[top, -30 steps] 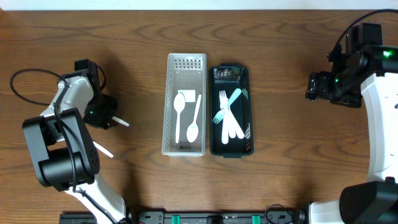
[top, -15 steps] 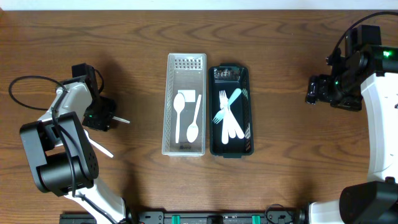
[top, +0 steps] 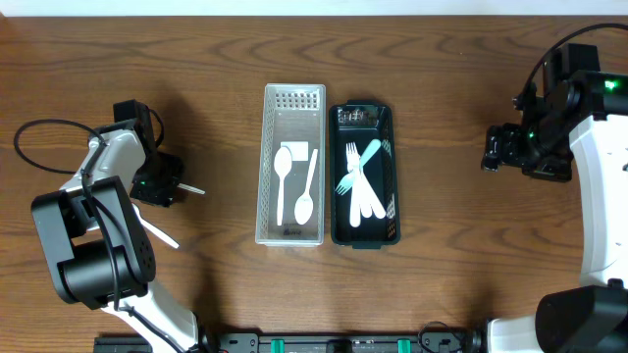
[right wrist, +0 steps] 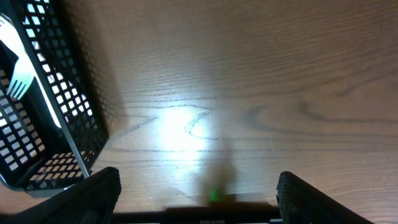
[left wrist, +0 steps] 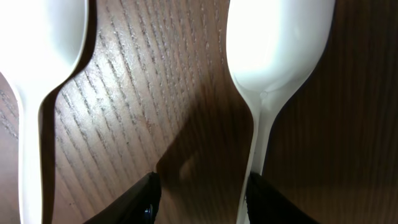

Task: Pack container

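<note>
- Left gripper (left wrist: 199, 202) sits low over the table (top: 442, 59), jaws part open, gripping nothing.
- Spoon A (left wrist: 277, 43) lies on the wood. Its handle runs in between the fingertips (left wrist: 146, 199), close against the far one.
- Spoon B (left wrist: 37, 37) lies just beside it, outside the jaws.
- Right gripper (right wrist: 199, 205) is wide open and empty, well apart from the black basket (top: 364, 176).
- White basket (top: 293, 165) at mid-table holds two white spoons (top: 283, 172).
- Black basket sits just beside it and holds white forks (top: 361, 201) plus a teal fork (top: 365, 157).
</note>
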